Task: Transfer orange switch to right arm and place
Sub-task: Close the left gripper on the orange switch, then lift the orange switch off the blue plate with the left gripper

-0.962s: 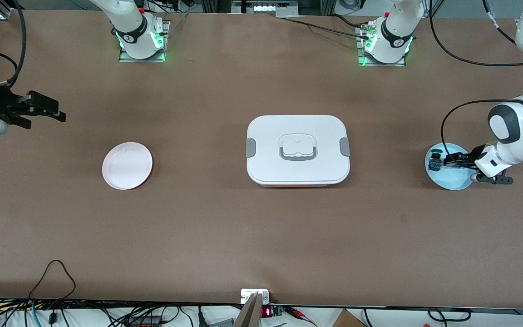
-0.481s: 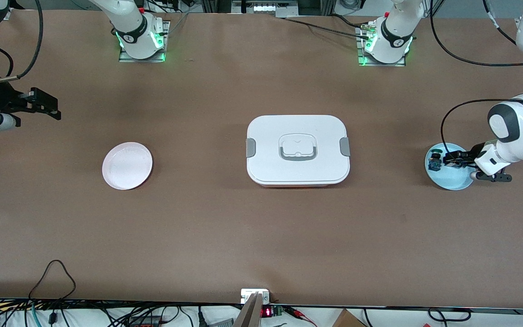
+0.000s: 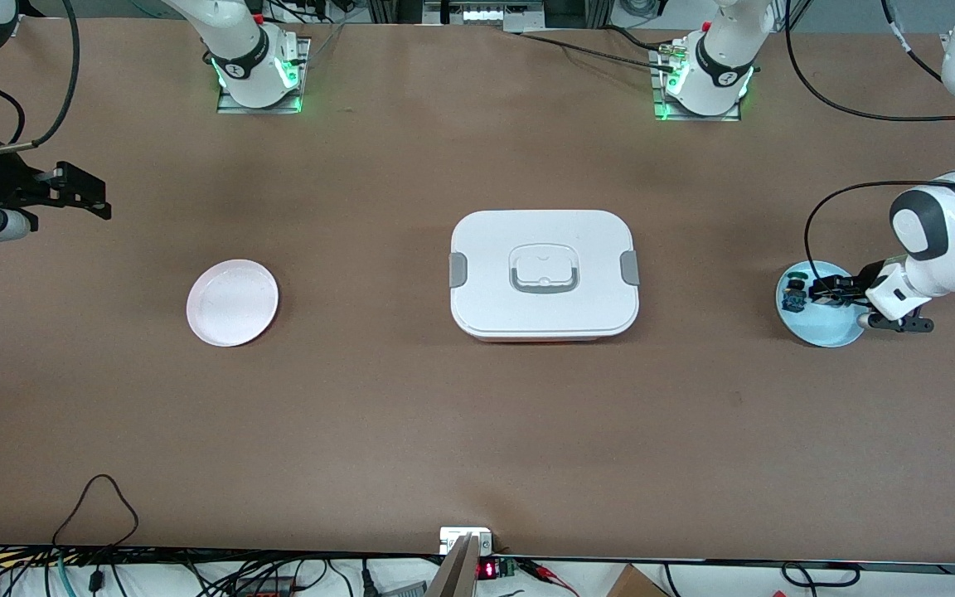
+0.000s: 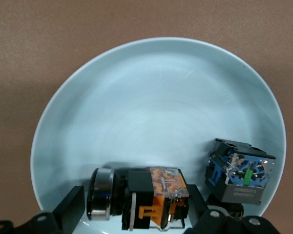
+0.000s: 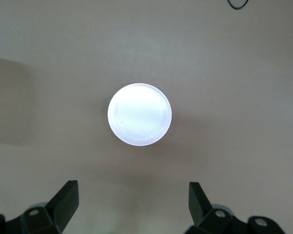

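The orange switch, black with an orange block and a silver ring, lies on its side in the light blue plate at the left arm's end of the table. My left gripper is down in that plate and straddles the switch. One finger touches its orange end; the other finger stands just off the silver ring, so the gripper is open. My right gripper hangs open and empty over the right arm's end of the table, above the pink plate.
A blue-and-green component lies in the same blue plate, beside the switch. A white lidded box with grey clasps sits mid-table. The pink plate lies between the box and the right arm's end.
The left fingers have drawn in around the orange switch. The right gripper pulled back a little toward its end of the table, then held still.
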Robot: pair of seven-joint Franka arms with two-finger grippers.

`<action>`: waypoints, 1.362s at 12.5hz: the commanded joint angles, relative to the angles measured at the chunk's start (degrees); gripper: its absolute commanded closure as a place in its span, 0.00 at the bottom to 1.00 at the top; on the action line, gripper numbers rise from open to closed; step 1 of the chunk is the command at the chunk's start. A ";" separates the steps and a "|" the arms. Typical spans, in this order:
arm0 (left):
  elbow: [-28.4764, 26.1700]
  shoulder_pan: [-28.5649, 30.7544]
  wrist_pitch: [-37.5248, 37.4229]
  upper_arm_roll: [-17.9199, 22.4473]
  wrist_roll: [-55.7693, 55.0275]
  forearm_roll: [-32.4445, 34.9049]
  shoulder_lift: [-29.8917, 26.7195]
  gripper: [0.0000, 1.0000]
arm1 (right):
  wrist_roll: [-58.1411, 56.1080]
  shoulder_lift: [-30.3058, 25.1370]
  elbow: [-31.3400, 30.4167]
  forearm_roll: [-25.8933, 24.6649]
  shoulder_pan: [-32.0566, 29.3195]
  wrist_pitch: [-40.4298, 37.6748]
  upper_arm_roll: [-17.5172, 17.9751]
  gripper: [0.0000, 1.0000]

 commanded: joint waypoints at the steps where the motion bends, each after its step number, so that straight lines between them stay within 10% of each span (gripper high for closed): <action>1: -0.68 0.65 0.84 -0.49 0.40 0.87 -0.59 0.57 | -0.22 -1.55 -1.51 -0.63 0.05 0.35 0.02 0.00; 6: 0.28 0.30 -1.70 -0.75 0.14 0.70 -4.09 1.00 | -0.04 -1.37 -1.51 -0.63 0.13 0.79 0.02 0.00; 17: 10.92 -4.88 -15.33 -5.06 0.40 -5.80 -17.36 1.00 | -0.13 -1.46 -1.59 3.74 -0.13 -0.17 -0.07 0.00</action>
